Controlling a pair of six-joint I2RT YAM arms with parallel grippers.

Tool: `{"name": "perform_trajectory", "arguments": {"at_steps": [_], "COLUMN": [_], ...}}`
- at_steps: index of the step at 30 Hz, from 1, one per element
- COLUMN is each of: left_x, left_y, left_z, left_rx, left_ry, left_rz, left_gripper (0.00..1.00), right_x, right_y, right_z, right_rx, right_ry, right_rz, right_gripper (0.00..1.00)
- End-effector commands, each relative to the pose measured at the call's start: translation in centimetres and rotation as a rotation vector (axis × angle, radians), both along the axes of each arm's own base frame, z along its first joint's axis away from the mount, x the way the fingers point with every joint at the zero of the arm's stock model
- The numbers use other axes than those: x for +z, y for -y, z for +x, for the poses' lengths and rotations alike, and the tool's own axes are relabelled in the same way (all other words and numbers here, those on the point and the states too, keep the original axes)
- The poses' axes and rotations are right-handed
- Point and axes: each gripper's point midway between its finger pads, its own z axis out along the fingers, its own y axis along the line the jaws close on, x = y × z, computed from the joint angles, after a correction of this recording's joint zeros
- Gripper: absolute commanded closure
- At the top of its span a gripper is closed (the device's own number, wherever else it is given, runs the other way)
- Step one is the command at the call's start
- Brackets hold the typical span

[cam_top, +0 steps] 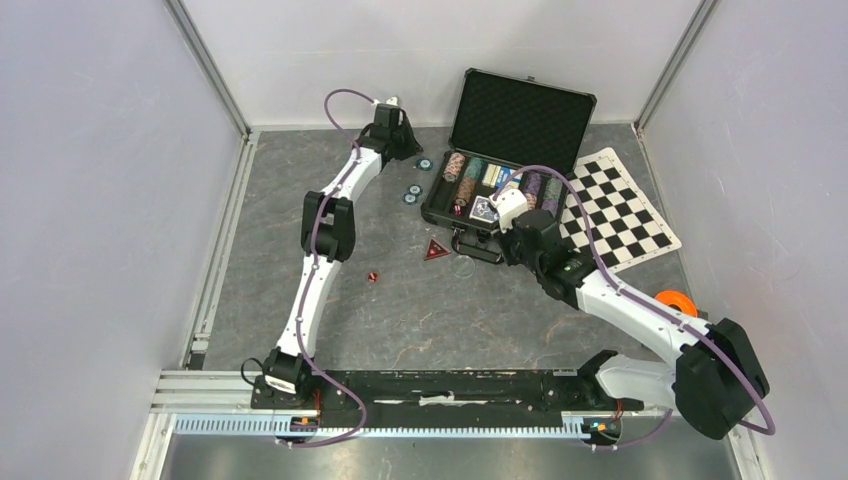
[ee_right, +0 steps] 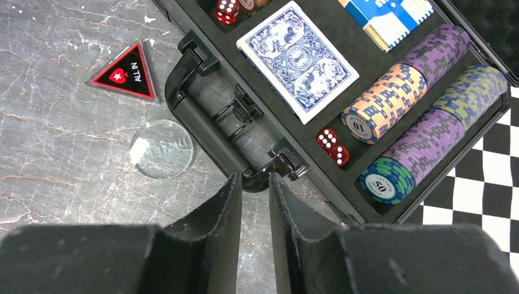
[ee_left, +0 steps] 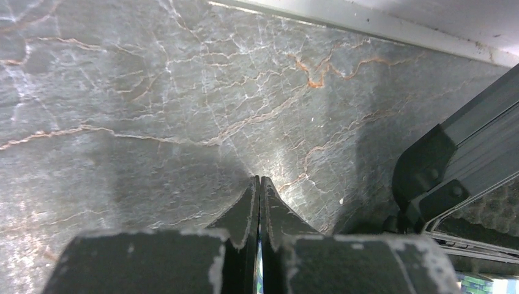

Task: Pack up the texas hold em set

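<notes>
Mid-packing: case [cam_top: 520,118] open at upper centre; chips [cam_top: 413,187], marker [ee_right: 125,72], die [cam_top: 372,277] loose at its lower left. Left gripper [ee_left: 260,184] pressed together; right gripper [ee_right: 254,180] slightly parted, empty, above handle [ee_right: 202,122]. Next, likely: grasp chip

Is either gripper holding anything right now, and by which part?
Right gripper: nothing, its fingers slightly apart above the case handle. Left gripper: pressed shut, with a thin coloured sliver showing between the fingers; what it is, and whether it is held at all, cannot be told.
</notes>
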Motion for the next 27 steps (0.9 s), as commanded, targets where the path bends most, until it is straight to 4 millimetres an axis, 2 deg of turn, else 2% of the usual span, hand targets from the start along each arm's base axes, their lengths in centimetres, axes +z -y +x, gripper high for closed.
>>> {"name": "perform_trajectory", "arguments": {"at_steps": [1, 4, 9, 16, 21, 27], "left_x": [-0.3, -1.0, -0.8, -0.6, 0.4, 1.4], "left_y": [0.8, 0.5, -0.1, -1.0, 0.1, 2.7], "left_z": [-0.8, -1.5, -2.1, -3.9, -3.8, -3.7], "left_rx": [-0.055, -0.066, -0.096, -0.187, -0.244, -0.306], "left_ry": [-0.038, -0.065, -0.064, -0.050, 0.019, 0.076], "left_rz": [-0.003, 0.031, 0.099, 0.316, 0.384, 0.301], "left_gripper": [0.98, 0.98, 0.98, 0.98, 0.92, 0.89], "right_x": [1.1, 1.0, 1.0, 1.4, 1.5, 1.9], "right_y": [-0.4, -0.5, -0.6, -0.8, -0.9, -0.7], "right_z": [0.1, 0.0, -0.2, -0.6, -1.0, -1.4], "right_rx": [0.015, 0.017, 0.024, 0.038, 0.032, 0.031], "right_ry": [0.044, 0.039, 0.033, 0.036, 0.022, 0.022], "right_rz": [0.038, 0.043, 0.058, 0.070, 0.102, 0.107], "right_gripper": [0.72, 0.72, 0.72, 0.72, 0.73, 0.73]}}
